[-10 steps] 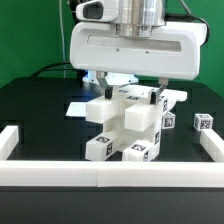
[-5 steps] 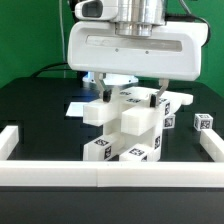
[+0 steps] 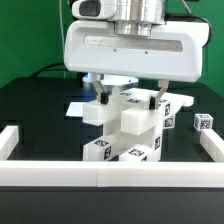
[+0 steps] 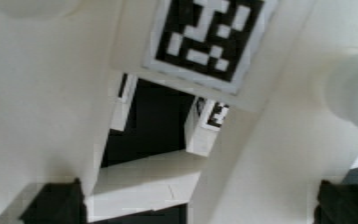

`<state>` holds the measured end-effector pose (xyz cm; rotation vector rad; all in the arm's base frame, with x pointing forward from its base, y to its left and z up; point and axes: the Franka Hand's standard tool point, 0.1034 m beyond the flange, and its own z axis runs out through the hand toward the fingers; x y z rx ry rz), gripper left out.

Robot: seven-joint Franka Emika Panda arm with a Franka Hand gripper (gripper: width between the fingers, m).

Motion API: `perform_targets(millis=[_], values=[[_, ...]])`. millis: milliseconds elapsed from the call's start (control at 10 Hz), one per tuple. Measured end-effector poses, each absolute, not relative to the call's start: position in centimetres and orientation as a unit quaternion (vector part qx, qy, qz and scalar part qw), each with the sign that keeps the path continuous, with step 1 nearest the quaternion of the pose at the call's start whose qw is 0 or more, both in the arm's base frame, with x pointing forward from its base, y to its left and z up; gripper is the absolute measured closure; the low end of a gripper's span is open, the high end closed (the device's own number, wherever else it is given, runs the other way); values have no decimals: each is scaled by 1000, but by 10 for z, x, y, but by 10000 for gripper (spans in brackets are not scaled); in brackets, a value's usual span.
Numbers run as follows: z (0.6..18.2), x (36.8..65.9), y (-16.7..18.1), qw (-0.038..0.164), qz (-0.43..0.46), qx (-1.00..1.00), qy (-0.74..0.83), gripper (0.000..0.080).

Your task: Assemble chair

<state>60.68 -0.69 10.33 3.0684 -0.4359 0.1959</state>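
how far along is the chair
Done: several white parts stand stacked together as a chair body. In hand: nothing; the open pincer straddles its top. Left: one tagged part lies loose at the exterior view's right.

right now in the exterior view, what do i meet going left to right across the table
left border rail → marker board → stacked chair parts → small tagged block

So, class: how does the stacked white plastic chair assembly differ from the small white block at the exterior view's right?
The chair assembly is tall, many-parted; the small block is one low piece. The assembly sits under the hand; the block lies apart. Both are white with black-and-white tags.
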Motion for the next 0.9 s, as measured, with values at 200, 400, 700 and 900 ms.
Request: perform_targets(millis=[200,400,700,900], values=[[110,609,-3,15,65,988,-139,151],[123,609,4,9,64,988,-137,151],[141,590,26,-6,61,988,-143,151],[147,564,57,-19,51,985,-161,151]])
